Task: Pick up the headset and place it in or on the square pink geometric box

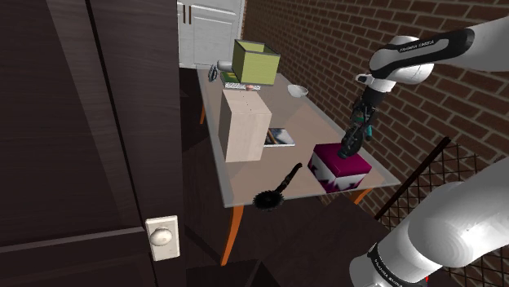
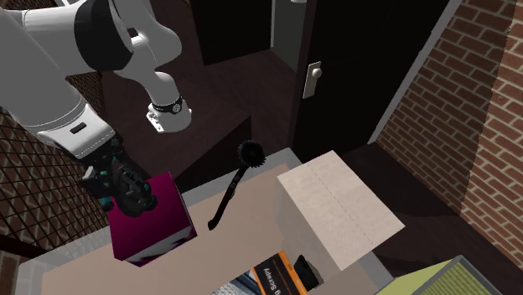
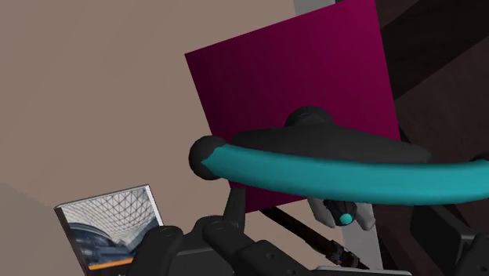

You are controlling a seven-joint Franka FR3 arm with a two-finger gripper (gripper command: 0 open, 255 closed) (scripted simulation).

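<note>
My black gripper (image 1: 356,137) is shut on the headset (image 1: 360,124), a black set with a teal band, and holds it just above the square magenta box (image 1: 341,167) near the table's front corner. In the second exterior view the gripper (image 2: 116,186) and the headset (image 2: 132,194) hang over the box's (image 2: 159,225) top edge. In the wrist view the headset's teal band (image 3: 337,180) runs across between the fingers, with the magenta box top (image 3: 298,86) straight beneath it. A black earcup sits just behind the band.
On the glass-topped table (image 1: 318,130) stand a tall cardboard box (image 1: 245,126), a green open box (image 1: 255,61) and a white bowl (image 1: 298,90). A magazine (image 1: 280,137) and a black brush (image 1: 277,189) lie beside the pink box. A dark door (image 1: 81,122) and a brick wall (image 1: 326,41) flank the table.
</note>
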